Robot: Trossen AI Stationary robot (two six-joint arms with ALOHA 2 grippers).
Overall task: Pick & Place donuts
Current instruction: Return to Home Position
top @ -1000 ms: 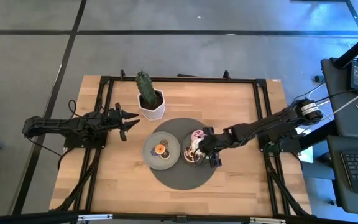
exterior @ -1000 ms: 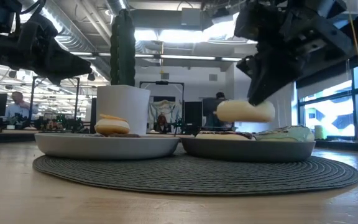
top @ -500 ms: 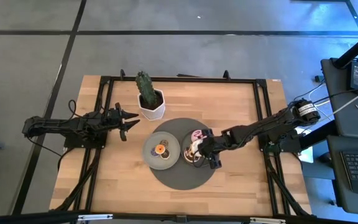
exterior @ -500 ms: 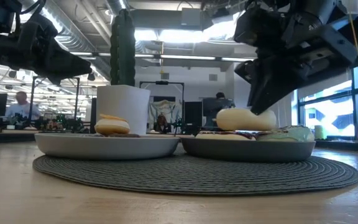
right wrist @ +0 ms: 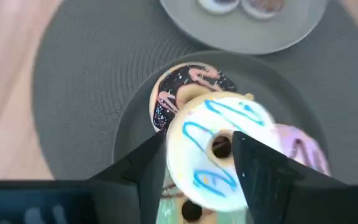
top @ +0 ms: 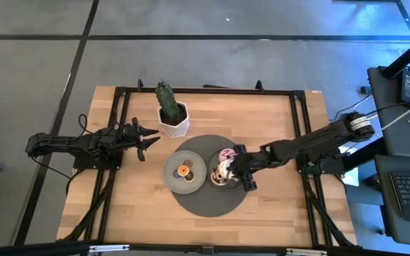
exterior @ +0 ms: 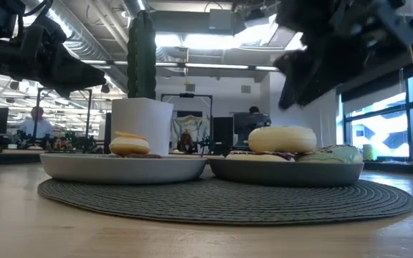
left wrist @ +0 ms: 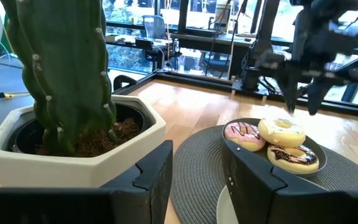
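A white donut with blue stripes (right wrist: pixel 219 158) lies on top of other donuts in the right grey plate (top: pixel 213 183). It rests on a brown sprinkled donut (right wrist: pixel 182 93) and beside a pink one (right wrist: pixel 300 152). My right gripper (top: pixel 232 174) hangs open above the white donut (exterior: pixel 282 139), its fingers on either side and clear of it. The left grey plate (top: pixel 171 178) holds a small orange donut (top: pixel 184 170) and other tiny ones. My left gripper (top: pixel 148 139) is open and empty at the table's left, beside the cactus pot.
Both plates sit on a round grey woven placemat (top: pixel 208 203) at the table's middle. A cactus in a white pot (top: pixel 171 114) stands at the far side, just behind the left plate. Bare wood lies at the near left and near right.
My right gripper has gone down and set the white donut on the other donuts in the right plate. It has let go and risen clear. The donut now lies level on the pile.
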